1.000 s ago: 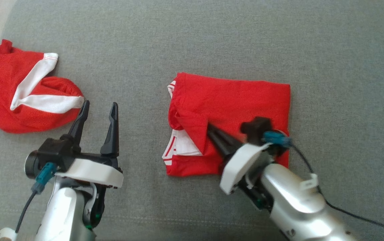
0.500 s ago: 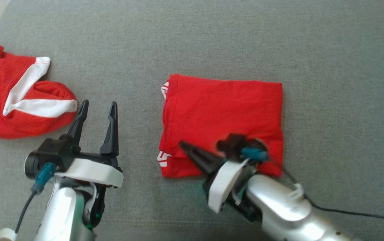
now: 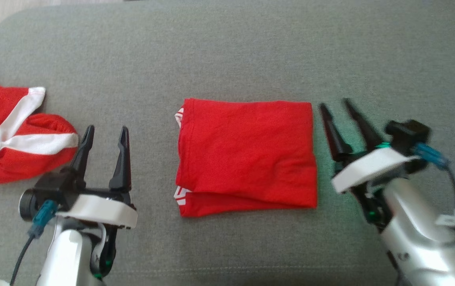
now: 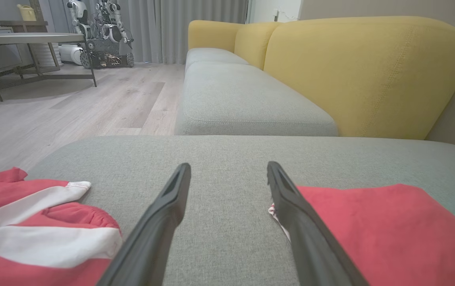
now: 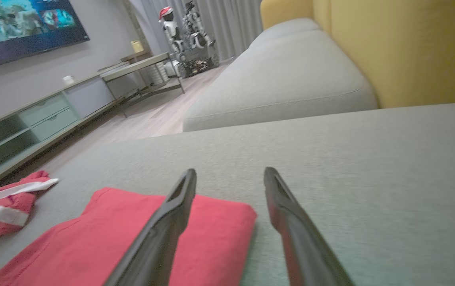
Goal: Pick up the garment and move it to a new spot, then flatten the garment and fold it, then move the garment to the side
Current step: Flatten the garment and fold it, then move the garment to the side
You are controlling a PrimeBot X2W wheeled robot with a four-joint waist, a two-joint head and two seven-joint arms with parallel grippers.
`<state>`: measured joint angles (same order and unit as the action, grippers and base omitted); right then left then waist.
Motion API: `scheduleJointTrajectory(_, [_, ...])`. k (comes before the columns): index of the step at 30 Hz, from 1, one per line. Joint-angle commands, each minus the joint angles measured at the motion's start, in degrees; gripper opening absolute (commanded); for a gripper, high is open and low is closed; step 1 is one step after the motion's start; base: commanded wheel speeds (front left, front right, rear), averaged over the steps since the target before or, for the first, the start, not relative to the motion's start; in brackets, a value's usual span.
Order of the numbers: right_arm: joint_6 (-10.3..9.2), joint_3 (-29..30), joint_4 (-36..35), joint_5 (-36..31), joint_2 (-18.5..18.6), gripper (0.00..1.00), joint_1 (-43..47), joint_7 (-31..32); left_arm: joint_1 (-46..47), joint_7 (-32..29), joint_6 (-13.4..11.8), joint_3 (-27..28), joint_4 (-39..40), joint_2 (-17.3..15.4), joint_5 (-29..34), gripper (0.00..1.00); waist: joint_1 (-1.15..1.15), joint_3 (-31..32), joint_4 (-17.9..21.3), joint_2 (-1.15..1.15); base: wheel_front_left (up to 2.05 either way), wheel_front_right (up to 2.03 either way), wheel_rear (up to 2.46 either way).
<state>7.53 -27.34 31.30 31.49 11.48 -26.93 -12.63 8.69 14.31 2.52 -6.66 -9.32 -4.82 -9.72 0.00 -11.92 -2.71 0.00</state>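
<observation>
The left hand and right hand gape empty; pinching one layer could unfold the folded red fabric garment.

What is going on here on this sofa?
A two-armed robot is folding clothes on a grey sofa seat. The folded red garment lies flat between its grippers. The right gripper stands open beside the garment's right edge, holding nothing. The left gripper is open too, near a crumpled red-and-white garment.
</observation>
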Motion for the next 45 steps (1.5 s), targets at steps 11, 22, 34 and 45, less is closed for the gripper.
scheduleJointTrajectory(11, [-0.04, 16.63, -14.32, -11.44, 0.02, 1.0, 12.06, 3.54, -3.28, 0.11, -0.61, 1.56, 3.1, -2.6, 0.57, 1.0, 0.0, 5.0, 1.65, 0.0, 0.0, 0.0, 0.0])
scheduleJointTrajectory(22, [-0.04, 22.17, -26.15, -16.65, -3.05, 1.0, 22.51, 10.67, -7.84, -1.54, -1.07, 0.88, 4.35, -3.27, 0.25, 1.0, 0.0, 9.4, 1.64, 0.0, 0.0, 0.0, 0.0])
scheduleJointTrajectory(34, [-0.04, 24.07, -33.43, -18.29, -5.06, 1.0, 29.77, 14.26, -11.19, -2.84, -2.27, 0.71, 5.64, -3.95, -0.16, 1.0, 0.0, 12.67, 2.27, 0.0, 0.0, 0.0, 0.0])
scheduleJointTrajectory(45, [-0.04, 24.47, -35.11, -18.67, -5.56, 1.0, 30.38, 15.14, -11.29, -3.31, -3.1, 0.62, 6.42, -4.39, -0.46, 1.0, 0.0, 13.04, 2.58, 0.0, 0.0, 0.0, 0.0])
